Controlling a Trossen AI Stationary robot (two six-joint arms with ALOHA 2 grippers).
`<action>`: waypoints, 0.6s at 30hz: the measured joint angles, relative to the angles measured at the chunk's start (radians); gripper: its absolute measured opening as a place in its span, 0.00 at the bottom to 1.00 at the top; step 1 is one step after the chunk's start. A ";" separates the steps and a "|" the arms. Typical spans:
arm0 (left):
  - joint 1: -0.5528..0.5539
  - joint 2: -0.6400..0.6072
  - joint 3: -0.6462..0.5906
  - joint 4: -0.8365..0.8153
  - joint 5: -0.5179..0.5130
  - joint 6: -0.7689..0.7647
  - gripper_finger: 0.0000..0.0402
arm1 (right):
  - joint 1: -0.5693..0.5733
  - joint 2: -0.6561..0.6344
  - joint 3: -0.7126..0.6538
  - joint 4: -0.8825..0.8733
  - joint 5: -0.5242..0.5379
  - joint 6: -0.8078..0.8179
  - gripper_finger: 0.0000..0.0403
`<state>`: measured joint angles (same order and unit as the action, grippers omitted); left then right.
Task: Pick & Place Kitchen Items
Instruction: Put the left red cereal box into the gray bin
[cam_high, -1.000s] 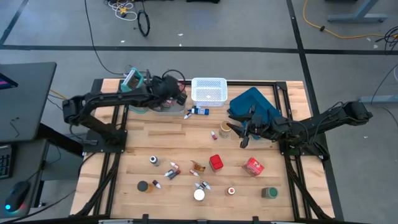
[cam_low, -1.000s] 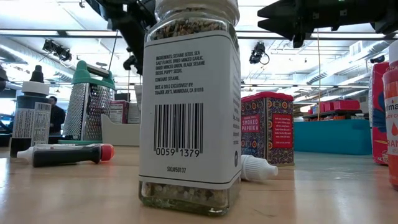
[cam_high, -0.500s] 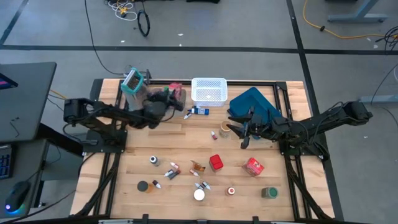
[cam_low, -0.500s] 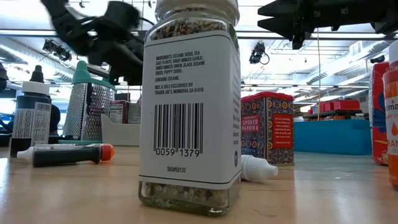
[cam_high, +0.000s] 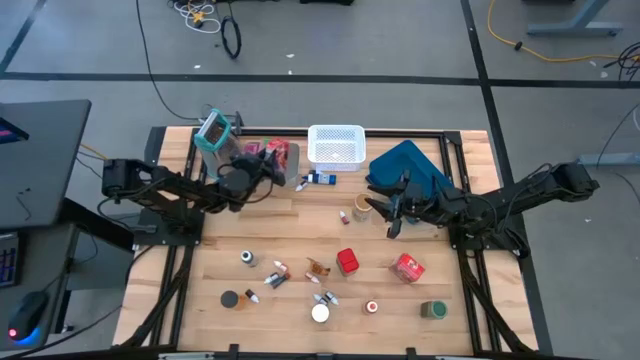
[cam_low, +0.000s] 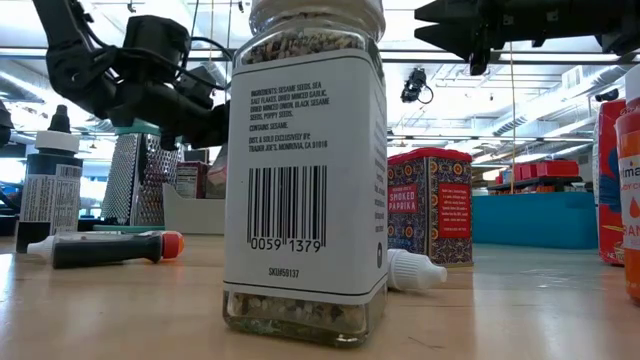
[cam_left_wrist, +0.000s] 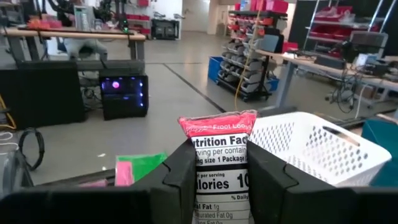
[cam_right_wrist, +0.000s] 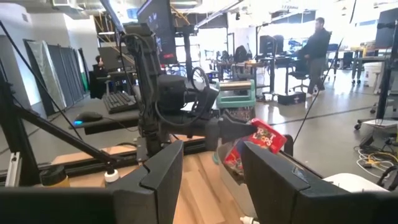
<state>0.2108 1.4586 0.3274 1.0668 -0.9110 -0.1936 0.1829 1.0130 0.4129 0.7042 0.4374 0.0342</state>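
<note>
My left gripper is at the table's far left, shut on a red cereal carton, which also shows in the high view and the right wrist view. It hovers by the clear bin, next to a teal-topped grater. My right gripper waits open and level near the blue tray, with nothing between its fingers. Other kitchen items lie loose on the near half: a red tin, a red can, a green-lidded jar. My left gripper pinches the carton's two broad faces between its fingers, with a narrow printed side toward the wrist camera. The fingers lie level, coming from the table's left. The carton's crimped top sticks up above them. In the right wrist view the carton is tilted, clear of the tabletop.
A white mesh basket stands at the far middle, right of the carton. A tall seasoning jar and a paprika tin fill the low view. Small bottles and tubes lie between basket and bin.
My left gripper has come down from above the clear bin and drawn back toward the table's left, tipping from a downward slant to level. The red carton has come along in its hold. My right arm has kept still.
</note>
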 joint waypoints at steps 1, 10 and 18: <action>0.000 0.000 0.005 0.000 0.003 0.013 0.28 | 0.000 0.000 0.000 0.001 0.000 -0.002 0.43; -0.003 0.003 0.019 0.001 -0.025 0.023 0.28 | 0.000 0.000 0.000 0.006 0.000 -0.043 0.43; -0.009 0.203 0.057 0.179 -0.051 0.087 0.29 | 0.000 0.000 0.000 0.017 0.000 -0.046 0.43</action>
<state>0.2018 1.6619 0.3843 1.2453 -0.9622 -0.1066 0.1829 1.0130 0.4129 0.7214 0.4374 -0.0116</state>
